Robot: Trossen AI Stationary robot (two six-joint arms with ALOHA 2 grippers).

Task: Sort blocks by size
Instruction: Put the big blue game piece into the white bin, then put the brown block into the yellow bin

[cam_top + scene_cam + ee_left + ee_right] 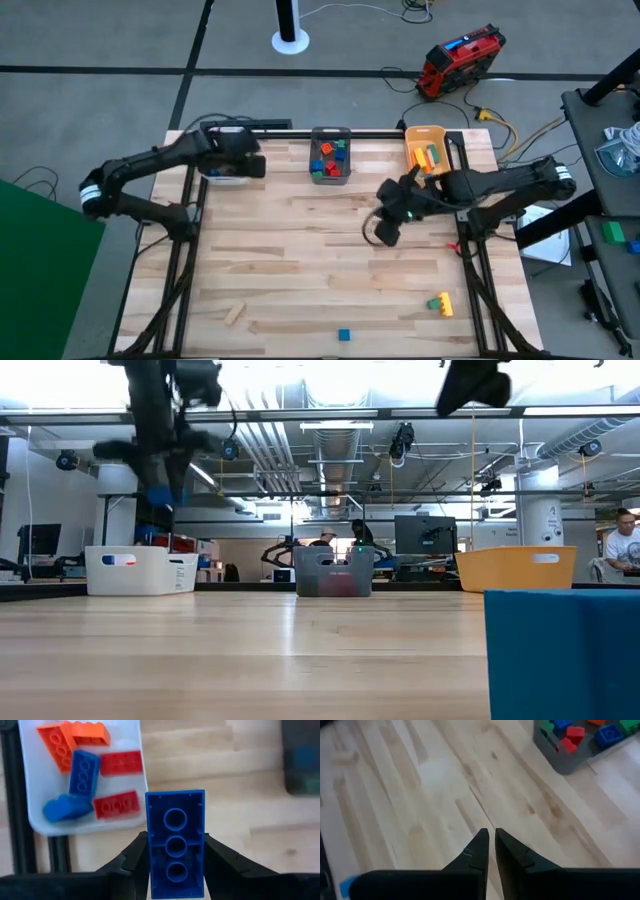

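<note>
My left gripper point(175, 851) hangs at the table's far left, shut on a blue brick point(175, 825). Just below and beside it is the white bin point(35, 795), which holds orange, blue and red blocks point(85, 770). My right gripper point(491, 842) is shut and holds nothing. It hovers over bare wood right of the table's middle point(388, 228). Loose blocks lie near the front edge: a wood bar point(233, 314), a blue cube point(344, 335) and a green and yellow pair point(440, 303). My left gripper pinches the blue brick by its two long sides point(149, 845) between its two fingers point(134, 856), at one end of the brick. The fingers point down from above. The brick's hollow underside faces the wrist camera. It hangs clear of the table point(158, 495), above the white bin.
A grey bin point(330, 157) with mixed small blocks stands at the far middle. An orange bin point(424, 148) with green and yellow blocks is at the far right. Bare wood fills the table's middle. In the low view the blue cube point(560, 655) looms close on the right.
</note>
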